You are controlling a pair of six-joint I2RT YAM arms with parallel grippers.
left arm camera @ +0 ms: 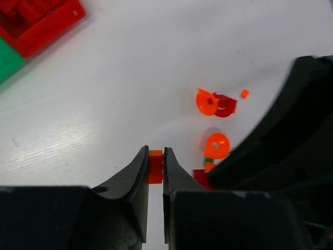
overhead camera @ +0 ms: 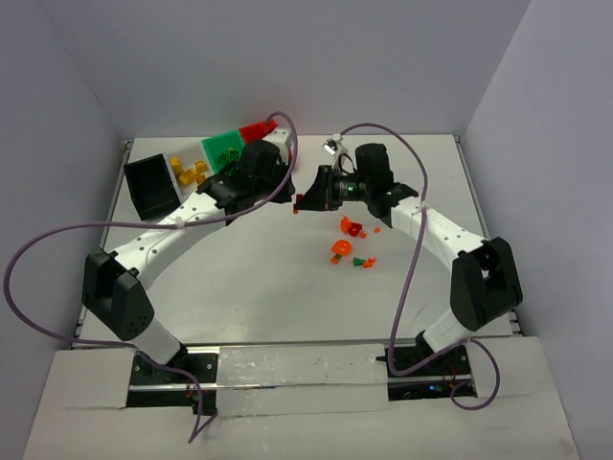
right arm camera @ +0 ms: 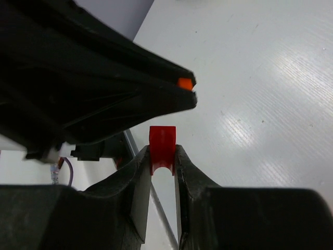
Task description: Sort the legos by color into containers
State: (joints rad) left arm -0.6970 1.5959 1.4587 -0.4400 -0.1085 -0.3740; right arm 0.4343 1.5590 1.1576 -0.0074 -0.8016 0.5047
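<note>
My left gripper [left arm camera: 155,156] is shut on a small orange brick [left arm camera: 155,165], held above the white table. My right gripper [right arm camera: 162,152] is shut on a red arched lego [right arm camera: 162,146], both fingers touching its sides. The two grippers meet tip to tip at mid-table, left gripper [overhead camera: 285,192] and right gripper [overhead camera: 301,203]. The left one's fingertips and the orange brick [right arm camera: 184,82] show just above the red piece. Black bin [overhead camera: 151,184], white bin [overhead camera: 187,171] with yellow pieces, green bin [overhead camera: 225,149] and red bin [overhead camera: 259,129] stand in a row at the back left.
Loose legos lie right of centre: orange round pieces [left arm camera: 207,101] [left arm camera: 216,146], a dark red piece [left arm camera: 225,104], a tiny orange bit [left arm camera: 244,94], and green and red bits [overhead camera: 364,261]. The right arm [left arm camera: 291,146] fills the right side of the left wrist view. Purple cables loop over both arms.
</note>
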